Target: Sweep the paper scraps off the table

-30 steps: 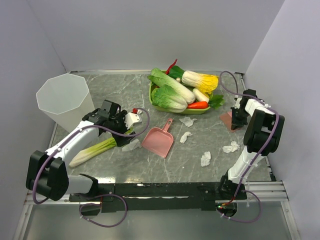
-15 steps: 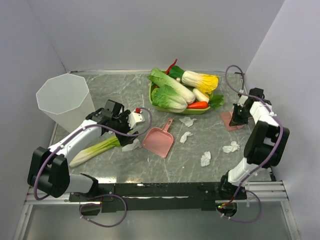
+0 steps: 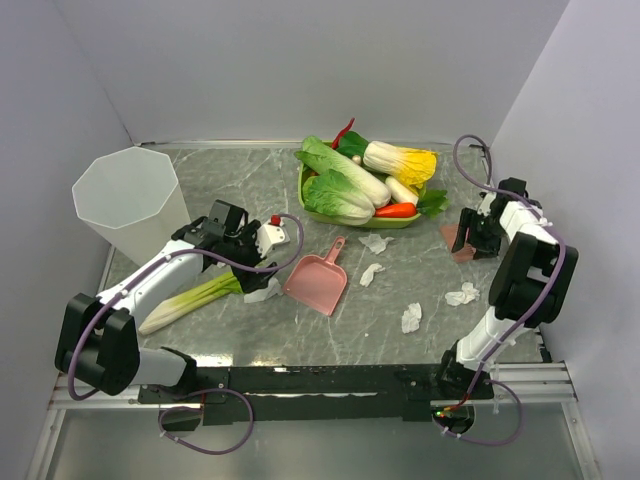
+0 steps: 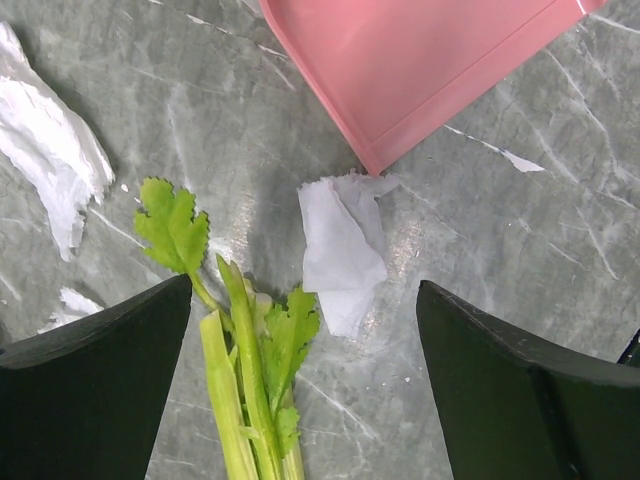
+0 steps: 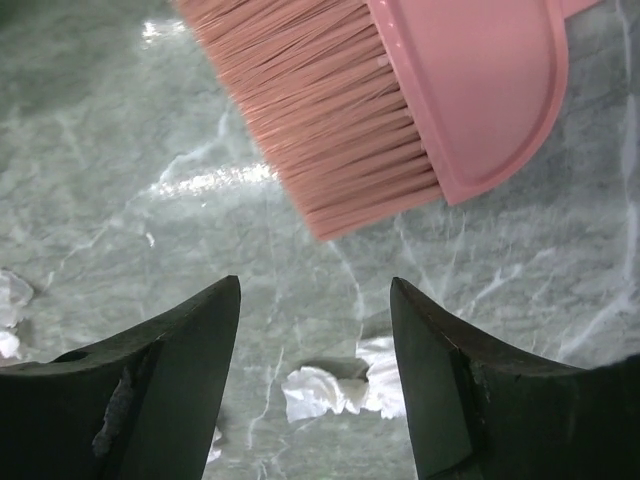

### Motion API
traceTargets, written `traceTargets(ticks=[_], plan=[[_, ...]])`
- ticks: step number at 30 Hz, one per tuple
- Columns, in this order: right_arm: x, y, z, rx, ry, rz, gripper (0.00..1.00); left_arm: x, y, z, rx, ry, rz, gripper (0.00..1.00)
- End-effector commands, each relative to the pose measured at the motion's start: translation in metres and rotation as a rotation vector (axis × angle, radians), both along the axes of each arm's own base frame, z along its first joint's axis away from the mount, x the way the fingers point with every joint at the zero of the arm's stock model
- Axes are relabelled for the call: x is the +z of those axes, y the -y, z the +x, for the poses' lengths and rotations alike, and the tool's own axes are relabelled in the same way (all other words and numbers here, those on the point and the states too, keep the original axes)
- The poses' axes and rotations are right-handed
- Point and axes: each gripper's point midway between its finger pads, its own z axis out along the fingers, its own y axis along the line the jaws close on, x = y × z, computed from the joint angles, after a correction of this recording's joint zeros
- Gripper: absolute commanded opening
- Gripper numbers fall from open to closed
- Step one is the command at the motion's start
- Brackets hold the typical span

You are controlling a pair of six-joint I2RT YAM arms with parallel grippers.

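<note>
Several white paper scraps lie on the table (image 3: 340,335): one (image 3: 375,242) near the vegetable tray, one (image 3: 371,273), one (image 3: 411,317), one (image 3: 462,294) and one (image 3: 262,291) beside the pink dustpan (image 3: 318,281). My left gripper (image 3: 255,265) hangs open above that last scrap (image 4: 340,240), which lies just below the dustpan's corner (image 4: 430,70) and beside the leek's leaves (image 4: 250,340). My right gripper (image 3: 468,240) stands open with nothing held. In its wrist view the pink brush (image 5: 400,100) lies ahead of the gripper (image 5: 315,290), and a scrap (image 5: 340,385) shows on the table between the fingers.
A tall white bin (image 3: 125,200) stands at the back left. A green tray (image 3: 340,218) of toy vegetables sits at the back centre. The leek (image 3: 190,300) lies diagonally under my left arm. Another white scrap (image 4: 50,160) lies left of the leaves.
The right gripper opened over the brush, which stays on the table. The left gripper shifted slightly toward the scrap beside the dustpan.
</note>
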Motion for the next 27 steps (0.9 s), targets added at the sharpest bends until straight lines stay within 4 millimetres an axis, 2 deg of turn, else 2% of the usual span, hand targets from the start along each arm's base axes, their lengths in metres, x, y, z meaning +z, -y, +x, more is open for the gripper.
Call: traceTargets(ticks=[1,7,13,16,18,21,24,25,27], plan=[[0.001,0.015,0.02,-0.024,0.019,-0.025,0.69,0.005,0.003,0.0,-0.006,0.003,-0.014,0.98],[-0.011,0.017,0.031,-0.036,0.012,0.006,0.65,0.004,0.0,0.003,0.002,-0.005,0.016,0.98],[-0.025,0.02,0.033,-0.041,-0.029,0.008,0.58,0.005,0.0,0.008,0.0,-0.014,0.035,0.97],[-0.028,0.021,0.032,-0.035,-0.037,0.007,0.51,0.01,0.0,0.018,0.012,0.012,0.047,0.97],[-0.032,0.022,0.029,-0.039,-0.048,0.001,0.5,0.014,0.002,0.025,0.006,0.027,0.045,0.97],[-0.034,0.017,0.02,-0.031,-0.062,0.008,0.44,0.019,0.008,0.031,0.001,0.034,0.025,0.97],[-0.025,0.005,0.014,0.017,-0.036,0.058,0.28,0.023,0.011,0.036,-0.007,0.046,0.016,0.97],[-0.024,0.002,0.012,0.023,-0.033,0.067,0.16,0.023,0.011,0.037,-0.015,0.054,0.022,0.98],[-0.019,-0.003,0.006,0.036,-0.02,0.076,0.01,0.023,0.011,0.041,-0.02,0.065,0.03,0.97]])
